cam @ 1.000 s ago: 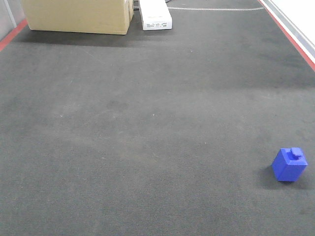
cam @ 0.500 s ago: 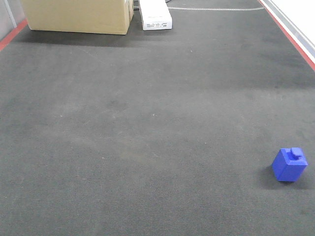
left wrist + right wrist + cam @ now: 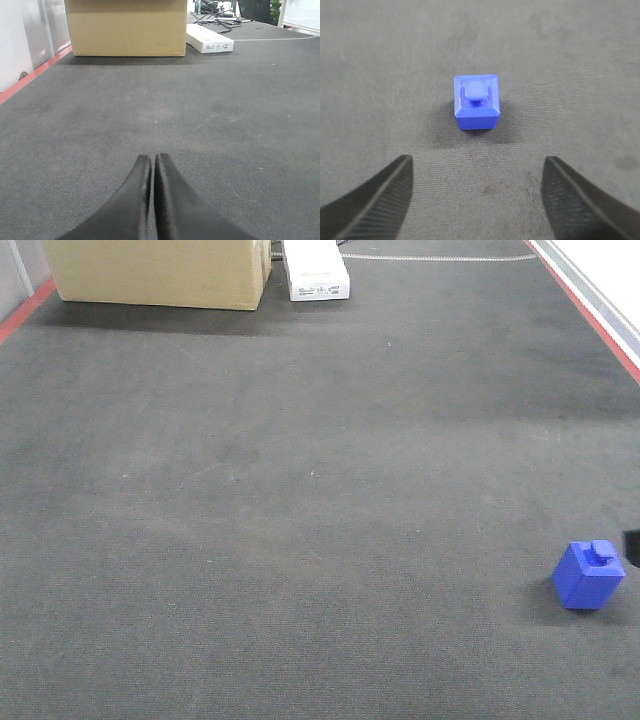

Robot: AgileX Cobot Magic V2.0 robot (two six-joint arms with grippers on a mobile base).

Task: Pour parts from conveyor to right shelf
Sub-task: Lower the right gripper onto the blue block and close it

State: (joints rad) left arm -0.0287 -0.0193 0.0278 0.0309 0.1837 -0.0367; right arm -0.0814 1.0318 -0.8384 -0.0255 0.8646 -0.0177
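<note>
A small bright-blue part (image 3: 589, 576) with a square stud on top stands on the dark grey conveyor (image 3: 300, 500), near its right front. In the right wrist view the same part (image 3: 476, 102) sits just ahead of my right gripper (image 3: 477, 165), whose fingers are spread wide with nothing between them and do not touch it. A dark tip of that gripper (image 3: 633, 540) shows at the front view's right edge, beside the part. My left gripper (image 3: 152, 159) hovers well above bare belt with its fingers pressed together and empty. The right shelf is out of view.
A tan cardboard box (image 3: 160, 272) and a flat white box (image 3: 317, 270) stand at the belt's far end. Red edges run along the left side (image 3: 25, 312) and the right side (image 3: 598, 328) of the belt.
A dark tip of my right gripper has come into the front view at the right edge, next to the blue part. The part itself has not moved.
</note>
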